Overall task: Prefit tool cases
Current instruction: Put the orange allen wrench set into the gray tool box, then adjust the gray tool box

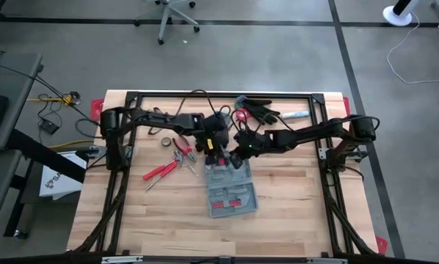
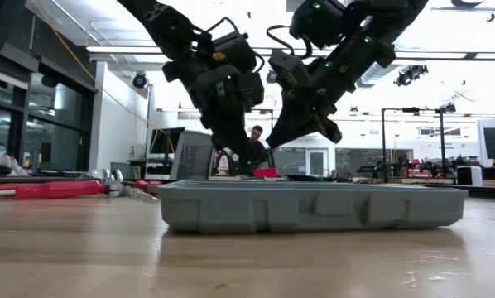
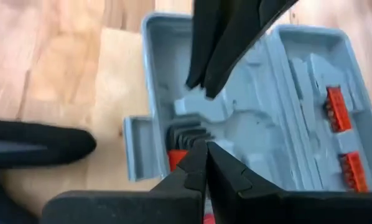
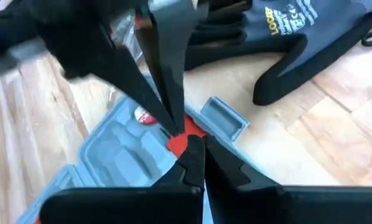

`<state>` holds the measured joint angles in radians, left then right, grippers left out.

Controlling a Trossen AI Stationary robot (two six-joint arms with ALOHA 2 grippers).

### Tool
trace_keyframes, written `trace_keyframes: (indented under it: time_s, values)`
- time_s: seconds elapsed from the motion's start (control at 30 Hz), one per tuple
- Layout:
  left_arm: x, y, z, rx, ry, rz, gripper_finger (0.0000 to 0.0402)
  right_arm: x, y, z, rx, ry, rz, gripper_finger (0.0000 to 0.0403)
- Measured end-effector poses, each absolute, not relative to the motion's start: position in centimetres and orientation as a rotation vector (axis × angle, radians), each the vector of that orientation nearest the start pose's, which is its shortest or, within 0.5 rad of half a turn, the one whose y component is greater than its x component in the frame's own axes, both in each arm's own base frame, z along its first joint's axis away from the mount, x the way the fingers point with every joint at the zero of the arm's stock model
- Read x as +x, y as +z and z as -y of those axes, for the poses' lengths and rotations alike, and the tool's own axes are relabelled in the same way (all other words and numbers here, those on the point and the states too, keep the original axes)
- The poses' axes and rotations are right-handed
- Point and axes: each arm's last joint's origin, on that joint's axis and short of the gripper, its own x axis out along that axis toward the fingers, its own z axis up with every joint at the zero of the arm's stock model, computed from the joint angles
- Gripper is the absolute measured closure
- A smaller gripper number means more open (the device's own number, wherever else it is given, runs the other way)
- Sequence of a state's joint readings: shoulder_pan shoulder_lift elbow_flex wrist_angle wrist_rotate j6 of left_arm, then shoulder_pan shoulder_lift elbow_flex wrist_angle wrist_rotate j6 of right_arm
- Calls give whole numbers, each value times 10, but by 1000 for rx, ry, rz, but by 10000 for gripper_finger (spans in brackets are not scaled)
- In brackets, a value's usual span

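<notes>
The grey-blue tool case (image 1: 231,192) lies open and flat on the wooden table (image 1: 293,213), its moulded inside up and red-handled pieces (image 1: 229,204) in its near half. Both grippers hang over its far end, slanting down. My left gripper (image 1: 211,155) is shut and comes from the left; its tips (image 3: 203,148) stand over a red piece beside the latch tab (image 3: 136,147). My right gripper (image 1: 234,158) is shut and comes from the right, its tips (image 4: 192,147) next to the left ones. In the low view both sets of tips (image 2: 241,165) (image 2: 274,142) stand just above the case's rim (image 2: 314,189). My left gripper points its shut fingertips down at a red piece (image 3: 177,159) in the case's far end; whether they touch it I cannot tell. My right gripper has its shut tips at the same red piece (image 4: 180,142); its own fingers cover the spot, so touch cannot be told.
Red-handled pliers (image 1: 161,171) and two other red-handled tools lie left of the case, with a dark tape roll (image 1: 164,139) beyond them. Black gloves (image 1: 262,111), a red-handled tool (image 1: 240,115) and a marker (image 1: 296,115) lie at the far edge. Bare wood lies near and right of the case.
</notes>
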<state>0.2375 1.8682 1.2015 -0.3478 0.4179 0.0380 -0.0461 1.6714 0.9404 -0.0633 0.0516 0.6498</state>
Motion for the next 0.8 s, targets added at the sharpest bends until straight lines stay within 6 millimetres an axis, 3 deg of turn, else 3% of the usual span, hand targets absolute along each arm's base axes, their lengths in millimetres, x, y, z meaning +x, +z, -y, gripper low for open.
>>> trace_keyframes:
  time_s: [0.2, 0.53, 0.63, 0.8]
  values:
    - [355, 179, -78, -311, -179, -1046, 401, 337, 178, 16, 624, -329, -739, 403]
    - [332, 150, -67, -395, -159, -1192, 401, 343, 168, 16, 646, -251, -764, 403]
    - [327, 147, -63, -427, -168, -1211, 401, 348, 175, 24, 678, -226, -672, 403]
    - [326, 153, -55, -439, -172, -1220, 401, 359, 199, 37, 740, -21, -448, 403]
